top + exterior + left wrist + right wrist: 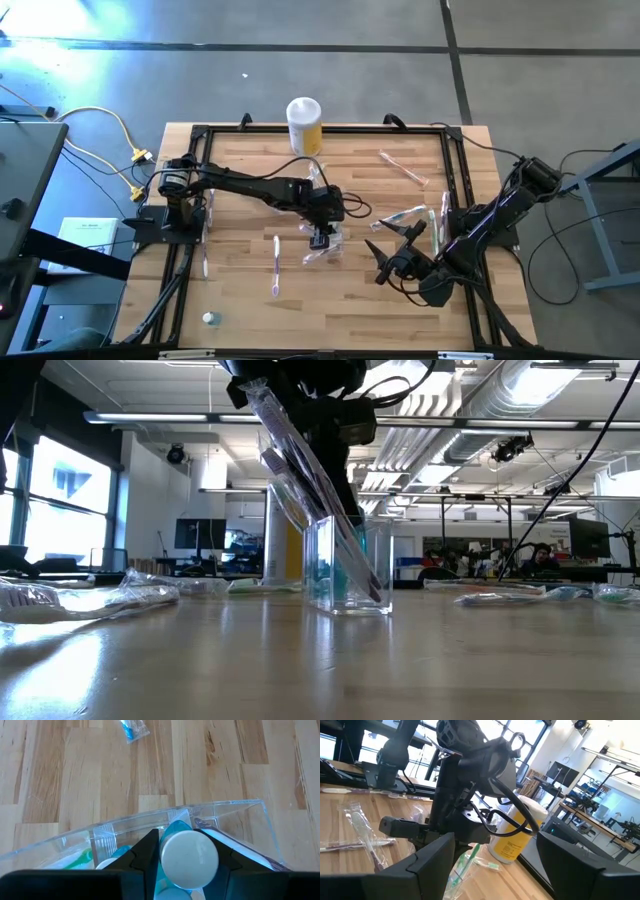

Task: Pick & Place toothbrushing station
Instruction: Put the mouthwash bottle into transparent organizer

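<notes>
A small clear plastic cup (322, 247) stands on the wooden table near its middle and holds several thin toothbrushes that lean on its rim (350, 565). My left gripper (320, 233) hangs right above the cup, shut on the white cap of a small teal bottle or tube that stands in it. My right gripper (385, 262) is open and empty, to the right of the cup; in its wrist view (495, 870) it faces the left arm. More toothbrushes lie loose on the table: a pink one (276, 262) left of the cup, others at the far right (403, 168) and right (400, 218). My left gripper pinches the bottle or tube's round white cap between its two fingers (150, 855). The fingers come from above, pointing down. The bottle or tube is under them, inside the clear cup (235, 815).
A yellow canister with a white lid (304, 124) stands at the table's far edge. A black frame (450, 170) runs around the work area. A small white thing (209, 318) lies near the front left. Bare wood lies in front of the cup.
</notes>
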Controlling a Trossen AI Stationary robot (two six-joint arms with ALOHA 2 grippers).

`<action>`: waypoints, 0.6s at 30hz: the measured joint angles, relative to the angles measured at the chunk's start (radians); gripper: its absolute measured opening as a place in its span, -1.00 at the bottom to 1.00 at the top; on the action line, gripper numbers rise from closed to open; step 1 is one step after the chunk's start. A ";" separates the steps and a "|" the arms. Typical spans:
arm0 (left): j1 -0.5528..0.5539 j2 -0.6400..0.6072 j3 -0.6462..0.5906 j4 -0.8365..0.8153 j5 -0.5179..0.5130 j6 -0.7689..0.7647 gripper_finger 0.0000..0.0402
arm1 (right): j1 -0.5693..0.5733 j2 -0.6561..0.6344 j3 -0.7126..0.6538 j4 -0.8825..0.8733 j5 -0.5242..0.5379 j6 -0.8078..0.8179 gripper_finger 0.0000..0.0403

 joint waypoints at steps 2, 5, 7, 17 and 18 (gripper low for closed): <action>0.000 0.000 0.000 0.000 0.000 0.000 -0.47 | 0.000 0.000 0.000 0.000 0.000 0.000 0.36; 0.000 0.000 0.000 0.000 0.000 0.000 -0.47 | 0.000 0.000 0.000 0.000 0.000 -0.001 0.36; 0.000 0.000 0.000 0.000 0.000 -0.001 -0.47 | 0.000 0.000 0.000 0.000 0.000 -0.002 0.36; 0.000 0.000 0.000 0.000 0.006 -0.028 -0.39 | 0.000 0.000 0.000 0.000 0.000 -0.002 0.36; 0.000 0.000 0.000 0.000 0.006 -0.029 -0.34 | 0.000 0.000 0.000 0.000 0.000 -0.002 0.36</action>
